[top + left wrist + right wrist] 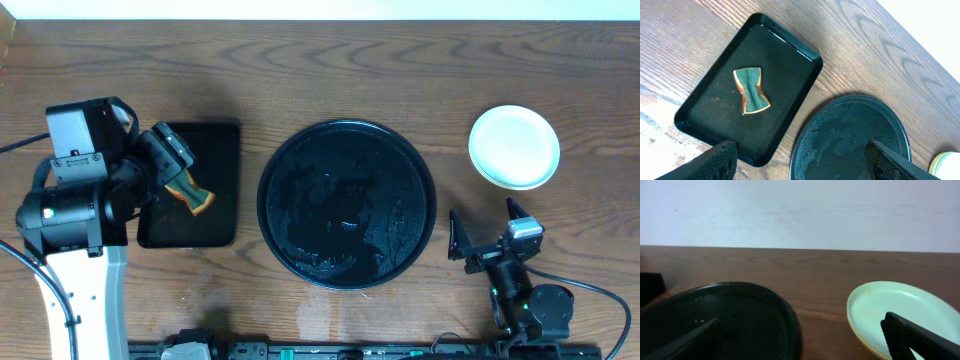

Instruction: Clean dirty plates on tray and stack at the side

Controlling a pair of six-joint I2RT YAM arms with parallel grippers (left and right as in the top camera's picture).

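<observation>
Your round black tray (330,200) sits in the middle of the table (300,60). It has no plates on it. It looks wet and shiny, and that is all.

The plates (514,147) are in a pile on the far right, well apart from the tray. The top one is pale green and looks clean. In the right wrist view a yellowish edge peeks out under it. You cannot tell from here how many are in the pile.

Your right gripper (484,225) is on the near right with its fingers spread wide. It holds nothing. The pile lies just beyond it, on the far side and a little to the right. So the right arm is much the closer one to the plates. The plates are round, so they look the same from every side.

Your left gripper (800,150) is far away on the left. It hangs over the small black tray (700,107). Its fingers are spread wide too, and they hold nothing. The sponge (751,90) lies flat on that small tray, right below the hand, and nothing touches it.

I think the job is about done, with the big tray bare and the plates stacked at the side. If the pile needs a nudge, use the right arm and reach away from you.
</observation>
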